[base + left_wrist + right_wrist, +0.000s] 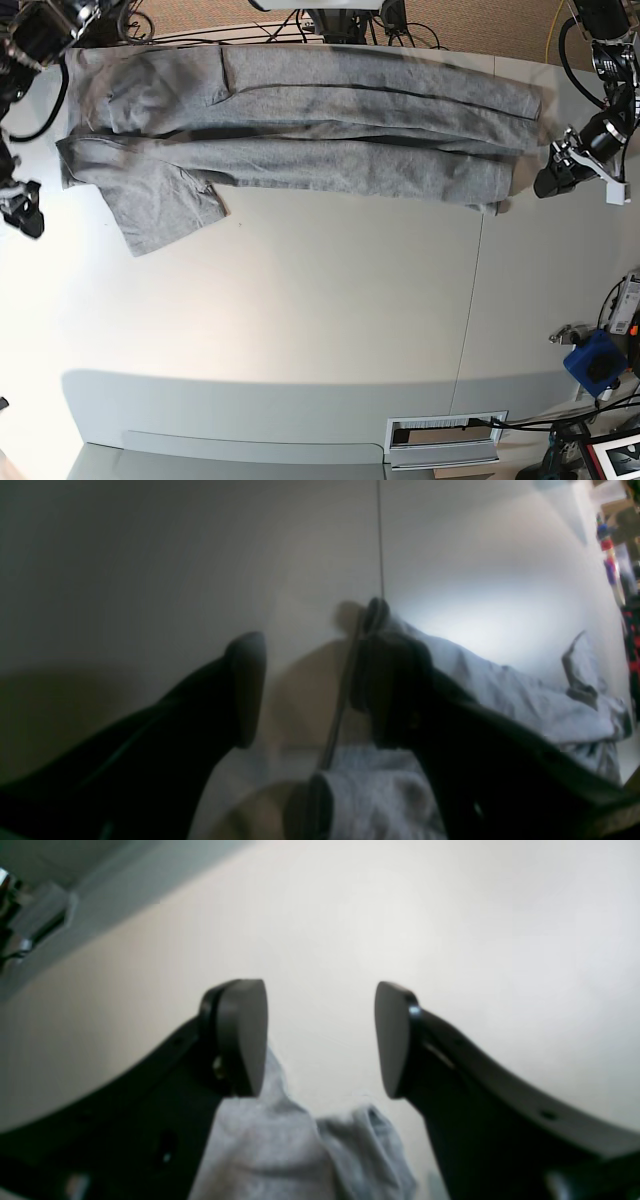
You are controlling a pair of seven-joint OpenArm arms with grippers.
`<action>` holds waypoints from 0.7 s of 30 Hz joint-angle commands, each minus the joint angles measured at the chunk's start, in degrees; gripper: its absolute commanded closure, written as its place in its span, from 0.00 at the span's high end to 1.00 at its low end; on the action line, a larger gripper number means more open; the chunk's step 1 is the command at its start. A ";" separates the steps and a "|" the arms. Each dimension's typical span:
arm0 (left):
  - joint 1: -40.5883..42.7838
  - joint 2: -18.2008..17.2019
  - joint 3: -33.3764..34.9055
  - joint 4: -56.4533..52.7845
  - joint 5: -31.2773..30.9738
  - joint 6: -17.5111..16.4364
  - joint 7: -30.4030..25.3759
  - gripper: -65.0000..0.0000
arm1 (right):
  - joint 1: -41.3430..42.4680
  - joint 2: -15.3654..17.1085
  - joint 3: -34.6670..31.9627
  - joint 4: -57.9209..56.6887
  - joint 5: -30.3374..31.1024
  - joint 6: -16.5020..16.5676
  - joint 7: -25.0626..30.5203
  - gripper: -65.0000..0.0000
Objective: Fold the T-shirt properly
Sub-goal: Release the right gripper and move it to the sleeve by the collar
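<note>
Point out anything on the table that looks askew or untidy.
The T-shirt is folded lengthwise into a long band, but one sleeve sticks out below it at an angle, unfolded. The band's layers are wrinkled and uneven. Nothing else stands out.

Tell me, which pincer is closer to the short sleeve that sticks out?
The right pincer. It hangs just beside the sleeve of the T-shirt; the left pincer is at the shirt's far end.

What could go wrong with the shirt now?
1. The T-shirt lies in long wrinkled ridges, so a fold from here might trap creases.
2. One sleeve sticks out below the body and could end up bunched.
3. Both the left gripper and right gripper stand open, so nothing holds the cloth flat.
</note>
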 commanded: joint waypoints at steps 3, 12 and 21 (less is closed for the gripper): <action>-0.48 -1.42 -0.48 0.83 -1.84 -0.56 -1.42 0.52 | 2.14 1.38 -6.01 0.72 -4.57 0.36 2.12 0.52; -0.48 -1.42 -0.48 0.83 -2.25 -0.56 -1.44 0.52 | 10.99 1.22 -26.91 -12.50 -19.78 -4.83 13.31 0.52; -0.50 -1.40 -0.48 0.83 -2.25 -0.56 -2.54 0.52 | 19.76 1.11 -28.98 -35.17 -19.02 -0.92 14.69 0.52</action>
